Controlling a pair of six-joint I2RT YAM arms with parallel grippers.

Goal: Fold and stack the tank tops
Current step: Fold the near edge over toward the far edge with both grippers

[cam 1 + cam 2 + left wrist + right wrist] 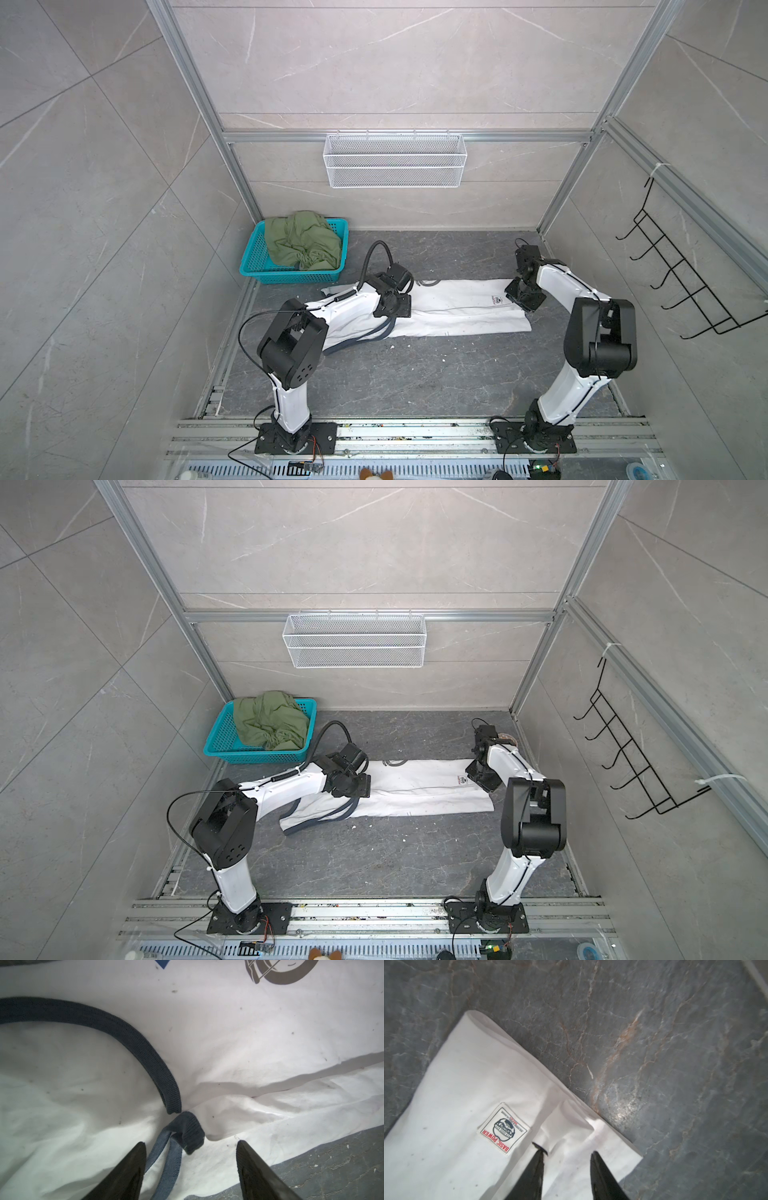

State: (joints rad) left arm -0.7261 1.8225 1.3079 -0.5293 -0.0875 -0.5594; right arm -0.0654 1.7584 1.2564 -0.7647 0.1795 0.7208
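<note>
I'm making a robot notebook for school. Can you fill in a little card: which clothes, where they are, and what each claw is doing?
White tank top: flat on the dark table, folded into a long strip
Green tank top: bunched up in the teal basket
Left claw: open, above the white top's dark trim
Right claw: open, above the white top's other end, beside its label
Stack: not started yet
</note>
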